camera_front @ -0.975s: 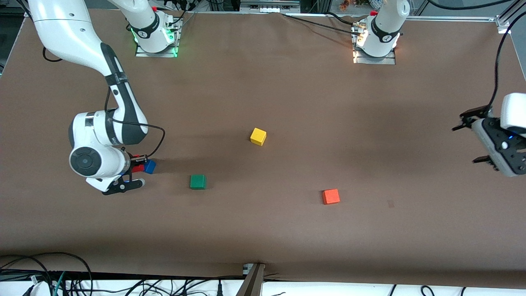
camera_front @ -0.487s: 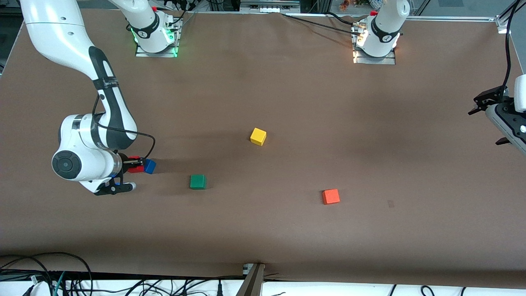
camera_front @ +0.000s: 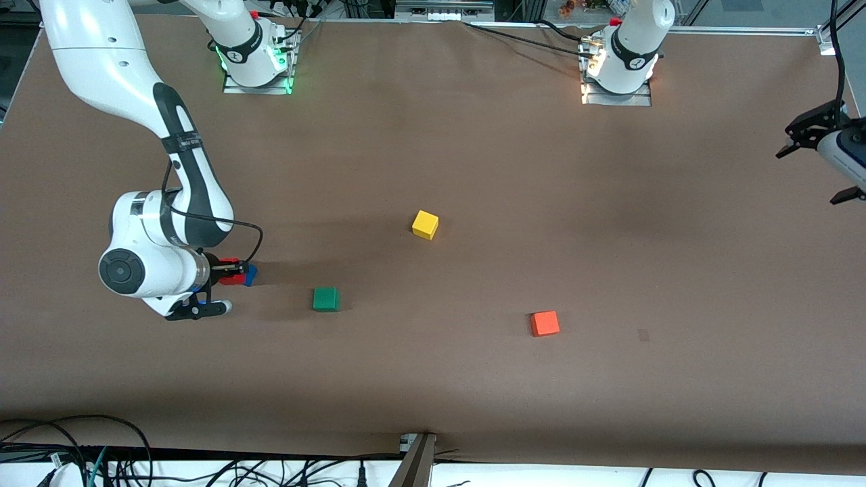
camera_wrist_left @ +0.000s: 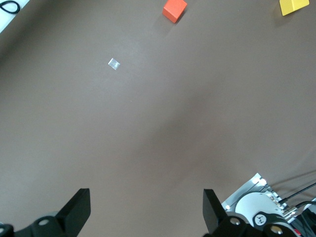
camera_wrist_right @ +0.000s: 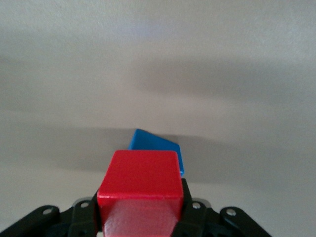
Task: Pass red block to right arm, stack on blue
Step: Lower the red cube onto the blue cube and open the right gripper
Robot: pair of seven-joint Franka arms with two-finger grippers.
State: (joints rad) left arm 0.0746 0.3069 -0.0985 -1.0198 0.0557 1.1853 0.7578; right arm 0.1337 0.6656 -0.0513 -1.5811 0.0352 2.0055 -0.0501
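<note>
High front cam faces bases; wrist cams look down — left shares orange cube (camera_wrist_left: 175, 10).

left gripper (camera_front: 820, 162) now higher up at the table's edge on the left arm's end, mostly out of frame, right gripper (camera_front: 233, 270) with red block (camera_front: 231, 262) covering more of the blue cube (camera_front: 252, 273)

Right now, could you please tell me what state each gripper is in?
Left gripper: open, holding nothing.
Right gripper: shut on the red block, over the blue block.
</note>
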